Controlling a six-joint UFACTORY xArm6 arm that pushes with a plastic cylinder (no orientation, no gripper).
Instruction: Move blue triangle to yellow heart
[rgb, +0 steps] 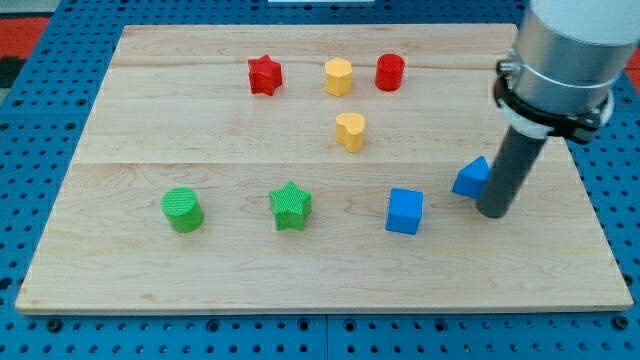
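Wooden table (150, 270) lies under everything, and at its near side stand a green cylinder (183, 210), a green star (291, 205) and a blue cube (405, 211), all apart from each other. A little farther, at the view's right, is my tip (494, 212), and it stands just at the right of the blue triangle (471, 177), touching it or almost touching; I cannot tell which. I have no pincer on this arm, only the rod, so there is nothing to be apart or together.

Farther up and to the view's left stands the yellow heart (350, 131), well apart from the triangle. Beyond it, near the far edge, are a red star (265, 75), a yellow hexagon-like block (339, 76) and a red cylinder (390, 72).

For a good push, I think my tip should sit behind the triangle on the line that goes through it to the heart, so at its lower right. I should push slowly, because a triangle turns easily and may slip off the rod. The blue cube is near, below the path; I judge that it stays clear if I keep the line upward-left.
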